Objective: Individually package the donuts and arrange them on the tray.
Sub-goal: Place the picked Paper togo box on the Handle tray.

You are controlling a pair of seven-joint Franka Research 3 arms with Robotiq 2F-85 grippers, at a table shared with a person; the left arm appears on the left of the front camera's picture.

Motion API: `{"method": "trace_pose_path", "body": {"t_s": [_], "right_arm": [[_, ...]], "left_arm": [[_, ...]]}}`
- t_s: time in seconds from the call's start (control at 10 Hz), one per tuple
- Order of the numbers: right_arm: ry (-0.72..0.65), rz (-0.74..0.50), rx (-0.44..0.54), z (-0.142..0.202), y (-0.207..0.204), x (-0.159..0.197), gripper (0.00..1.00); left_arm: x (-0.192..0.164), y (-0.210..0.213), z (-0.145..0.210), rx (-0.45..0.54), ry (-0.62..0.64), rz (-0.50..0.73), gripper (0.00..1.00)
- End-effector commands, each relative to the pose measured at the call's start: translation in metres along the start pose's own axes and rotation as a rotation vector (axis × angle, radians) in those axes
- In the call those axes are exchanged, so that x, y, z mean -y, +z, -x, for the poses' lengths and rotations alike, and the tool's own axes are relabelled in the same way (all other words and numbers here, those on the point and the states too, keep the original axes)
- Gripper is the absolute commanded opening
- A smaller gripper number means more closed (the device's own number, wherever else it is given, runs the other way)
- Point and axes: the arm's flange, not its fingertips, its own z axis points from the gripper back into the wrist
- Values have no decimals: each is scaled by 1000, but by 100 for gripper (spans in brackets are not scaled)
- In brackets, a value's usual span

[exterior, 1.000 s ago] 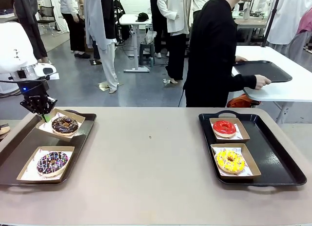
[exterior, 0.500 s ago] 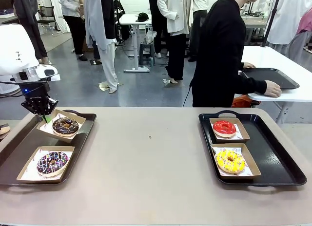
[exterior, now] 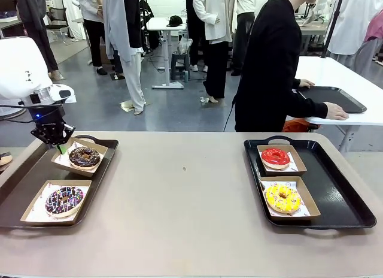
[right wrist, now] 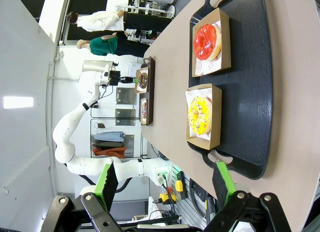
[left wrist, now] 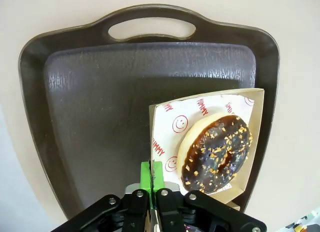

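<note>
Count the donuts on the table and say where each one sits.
4. On the left tray: chocolate donut in the box the left gripper grips, sprinkled chocolate donut nearer. On the right tray: red donut farther, yellow donut nearer. None looks hidden.

Two black trays [exterior: 335,194], cardboard boxes [exterior: 302,197]

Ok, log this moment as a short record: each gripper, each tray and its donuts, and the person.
left gripper: shut on the box edge, box tilted over the left tray
box contents: chocolate donut
left tray, near end: sprinkled chocolate donut, boxed
right gripper: open, holding nothing, above the table
right tray: red donut far, yellow donut near, both boxed
person: far side, hands on another tray on a white side table
</note>
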Motion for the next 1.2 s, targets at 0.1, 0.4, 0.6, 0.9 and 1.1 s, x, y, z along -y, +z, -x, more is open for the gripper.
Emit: {"method": "trace_pose_path", "body": {"t_s": [0.1, 0.4, 0.6, 0.9, 1.1], "right_arm": [[-9, 5, 0, 2, 0, -2, 100], [-9, 5, 0, 2, 0, -2, 100], [-9, 5, 0, 2, 0, -2, 100], [-9, 5, 0, 2, 0, -2, 100], [-9, 5, 0, 2, 0, -2, 100]], "left_arm": [[10, 3, -7, 18, 18, 5, 1], [10, 2, -8, 13, 14, 12, 60], [9, 3, -8, 11, 12, 16, 100], [9, 6, -7, 8, 7, 22, 91], [9, 7, -5, 3, 3, 23, 100]]}}
